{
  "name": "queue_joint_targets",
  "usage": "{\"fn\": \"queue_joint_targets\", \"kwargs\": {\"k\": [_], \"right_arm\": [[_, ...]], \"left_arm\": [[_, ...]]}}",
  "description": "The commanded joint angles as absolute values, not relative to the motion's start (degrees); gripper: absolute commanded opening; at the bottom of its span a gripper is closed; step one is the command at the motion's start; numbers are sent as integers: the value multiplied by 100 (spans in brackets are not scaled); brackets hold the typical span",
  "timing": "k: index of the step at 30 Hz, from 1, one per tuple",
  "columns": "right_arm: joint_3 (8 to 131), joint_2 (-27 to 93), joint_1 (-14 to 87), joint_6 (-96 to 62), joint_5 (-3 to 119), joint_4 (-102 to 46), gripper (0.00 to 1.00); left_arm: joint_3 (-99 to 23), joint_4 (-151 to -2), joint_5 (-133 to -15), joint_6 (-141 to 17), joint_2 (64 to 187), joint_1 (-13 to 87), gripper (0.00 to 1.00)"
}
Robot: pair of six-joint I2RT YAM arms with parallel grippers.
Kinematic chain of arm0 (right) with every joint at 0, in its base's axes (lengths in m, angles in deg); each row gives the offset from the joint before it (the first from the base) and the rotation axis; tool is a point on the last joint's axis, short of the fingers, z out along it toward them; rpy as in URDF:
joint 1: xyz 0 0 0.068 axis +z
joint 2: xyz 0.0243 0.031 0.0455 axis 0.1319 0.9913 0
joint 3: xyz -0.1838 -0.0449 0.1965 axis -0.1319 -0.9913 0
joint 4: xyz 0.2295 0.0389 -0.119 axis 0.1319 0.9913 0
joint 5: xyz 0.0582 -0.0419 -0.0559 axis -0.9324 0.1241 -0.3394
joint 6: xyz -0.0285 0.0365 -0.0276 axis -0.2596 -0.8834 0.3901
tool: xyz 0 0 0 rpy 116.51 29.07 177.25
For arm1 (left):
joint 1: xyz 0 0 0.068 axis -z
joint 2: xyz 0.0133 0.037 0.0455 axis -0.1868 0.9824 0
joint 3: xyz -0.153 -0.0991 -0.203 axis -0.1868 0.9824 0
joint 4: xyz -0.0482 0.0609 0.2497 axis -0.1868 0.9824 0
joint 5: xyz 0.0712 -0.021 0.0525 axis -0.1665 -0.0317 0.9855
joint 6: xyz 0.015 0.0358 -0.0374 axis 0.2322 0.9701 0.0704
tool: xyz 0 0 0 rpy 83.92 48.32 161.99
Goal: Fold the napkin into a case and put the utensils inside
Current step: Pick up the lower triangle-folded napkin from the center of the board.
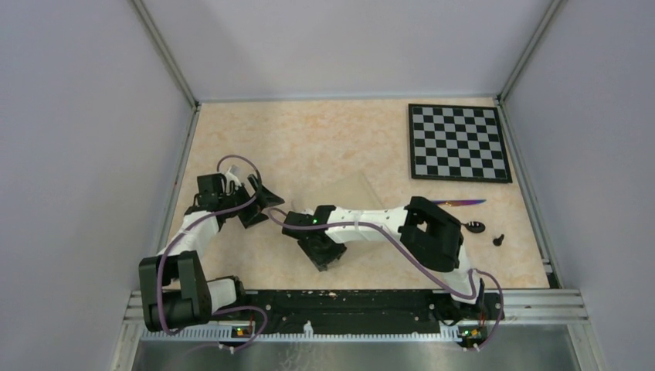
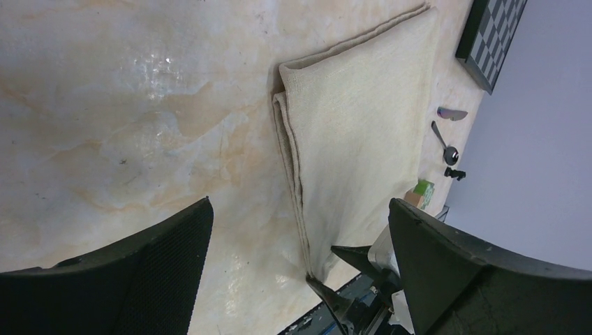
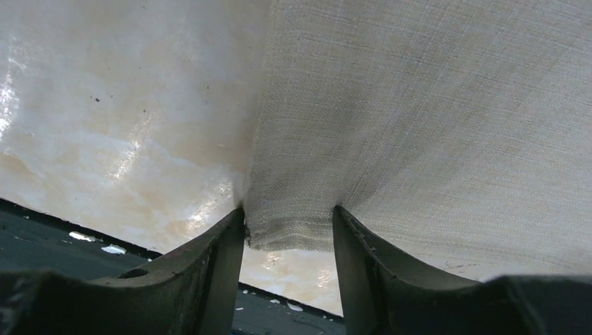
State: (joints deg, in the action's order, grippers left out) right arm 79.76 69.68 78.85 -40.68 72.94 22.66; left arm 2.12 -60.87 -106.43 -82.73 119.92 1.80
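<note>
Napkin [image 2: 363, 139], thin beige-cream cloth folded in layers, lies flat mid speckled tan tabletop [image 2: 139, 105]. R gripper [image 3: 288, 216]: jaws parted, straddling napkin's corner. L gripper [image 2: 300, 202]: wide open, empty, above folded edge. Thin dark utensils [image 2: 445, 143] beside napkin, near black-white chessboard [image 2: 492, 35].

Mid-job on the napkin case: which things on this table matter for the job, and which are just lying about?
For the job:
- folded napkin
- purple-tinted utensil, likely a knife
- spoon

Lying about:
- chessboard
- green block
- small black knob
</note>
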Motion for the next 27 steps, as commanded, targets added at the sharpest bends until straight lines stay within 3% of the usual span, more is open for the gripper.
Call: {"fn": "queue_joint_targets", "kwargs": {"k": [1, 4, 8, 15, 27], "right_arm": [[7741, 7397, 7988, -4259, 7665, 2004, 43], [7589, 7455, 7990, -4265, 7714, 1848, 22], [7570, 7314, 7984, -4215, 8006, 1849, 1], [7348, 6317, 7916, -4120, 7912, 1376, 0], [5093, 4184, 7120, -4786, 6589, -942, 0]], "left_arm": [[59, -6155, -10878, -8122, 11911, 127, 99], [72, -6146, -10936, -8118, 11905, 126, 99], [119, -6204, -11103, -8109, 11937, 121, 99], [413, -6558, -11425, -8350, 11942, 303, 99], [1447, -8876, -11085, -10439, 12108, 1756, 99]]}}
